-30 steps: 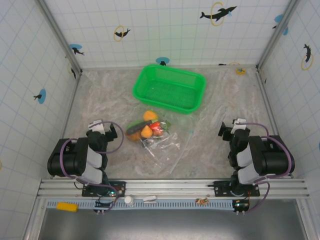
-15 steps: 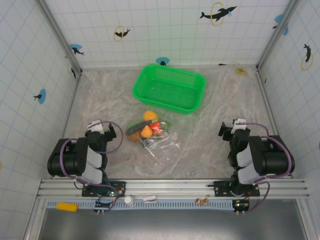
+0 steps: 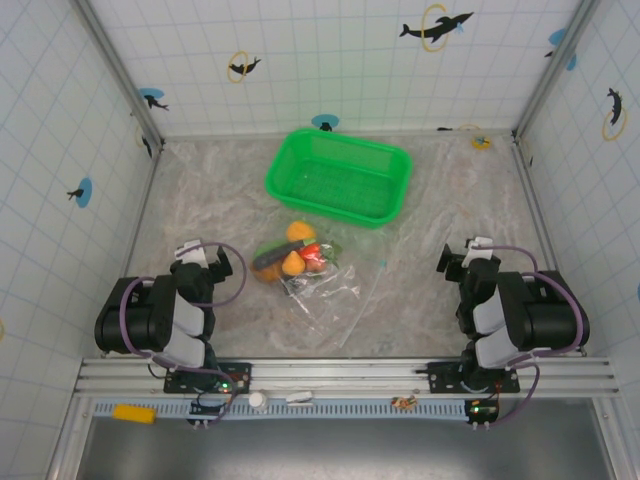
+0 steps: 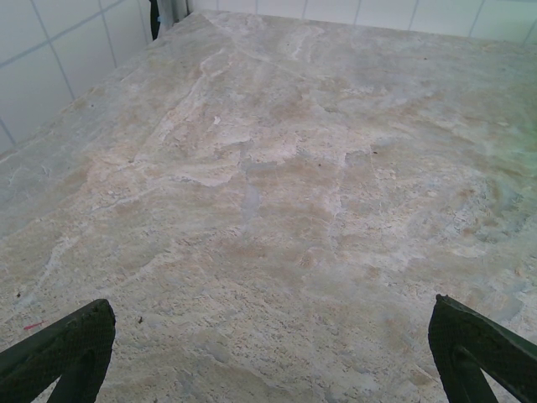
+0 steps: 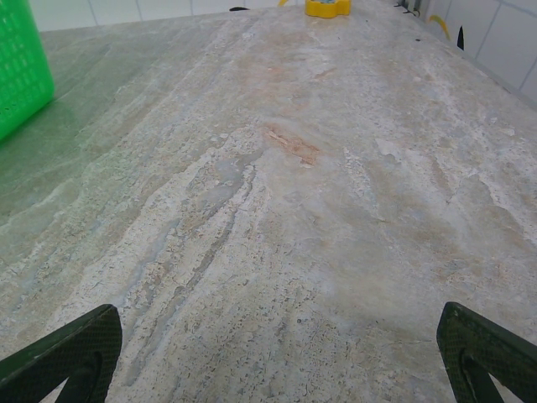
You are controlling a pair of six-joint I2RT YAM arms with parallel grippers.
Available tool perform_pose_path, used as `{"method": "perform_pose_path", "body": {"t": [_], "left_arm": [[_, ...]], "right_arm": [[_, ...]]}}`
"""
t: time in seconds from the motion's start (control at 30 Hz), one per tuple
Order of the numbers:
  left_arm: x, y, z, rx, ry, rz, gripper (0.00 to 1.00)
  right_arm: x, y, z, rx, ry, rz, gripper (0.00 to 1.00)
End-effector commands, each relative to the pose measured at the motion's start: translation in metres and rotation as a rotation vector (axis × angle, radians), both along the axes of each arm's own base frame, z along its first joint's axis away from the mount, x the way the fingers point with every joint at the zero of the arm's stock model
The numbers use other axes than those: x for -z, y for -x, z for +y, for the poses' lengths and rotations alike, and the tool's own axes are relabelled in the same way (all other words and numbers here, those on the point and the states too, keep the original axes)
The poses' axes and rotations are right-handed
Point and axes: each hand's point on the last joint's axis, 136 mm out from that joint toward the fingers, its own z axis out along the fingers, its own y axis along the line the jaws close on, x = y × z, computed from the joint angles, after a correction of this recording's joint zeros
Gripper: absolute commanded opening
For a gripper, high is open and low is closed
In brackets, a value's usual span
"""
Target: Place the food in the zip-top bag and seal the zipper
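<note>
From above, the surface (image 3: 200,190) is pale and stony, with tiled walls (image 3: 330,70) around it. A green basket (image 3: 338,178) sits at 12 o'clock, near the back wall. Just below it, close to the middle, the food (image 3: 295,252) lies in a small heap: a red piece, two orange ones and a dark green one, all touching. The clear bag (image 3: 332,298) spreads out from the heap toward 5 o'clock. The food touches the bag, but I cannot tell if it is inside. The left end effector (image 3: 208,256) is at 9 o'clock from the food, a little apart from it, open and holding nothing. The right end effector (image 3: 462,252) is at 3 o'clock from the bag, well apart from it, also open and holding nothing. In the left wrist view, two dark fingers (image 4: 67,348) stand wide apart at 7 and 5 o'clock, with bare surface between them. In the right wrist view, the fingers (image 5: 63,357) stand just as wide over bare surface. The basket's corner shows at 10 o'clock, and a small yellow thing (image 5: 327,7) sits at 12 o'clock, far back.
</note>
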Motion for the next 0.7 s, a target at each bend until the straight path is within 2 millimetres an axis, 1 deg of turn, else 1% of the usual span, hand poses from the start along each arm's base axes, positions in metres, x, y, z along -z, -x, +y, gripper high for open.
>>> {"method": "perform_pose_path", "body": {"t": [0.0, 0.67], "left_arm": [[-0.0062, 0.0002, 0.0011, -0.008, -0.005, -0.029, 0.98], [-0.0058, -0.0002, 0.0002, -0.003, -0.003, -0.027, 0.98]], "right_arm": [[-0.0038, 0.0031, -0.0017, 0.010, 0.003, -0.024, 0.99], [-0.0040, 0.0031, -0.0012, 0.008, 0.003, -0.025, 0.99]]}}
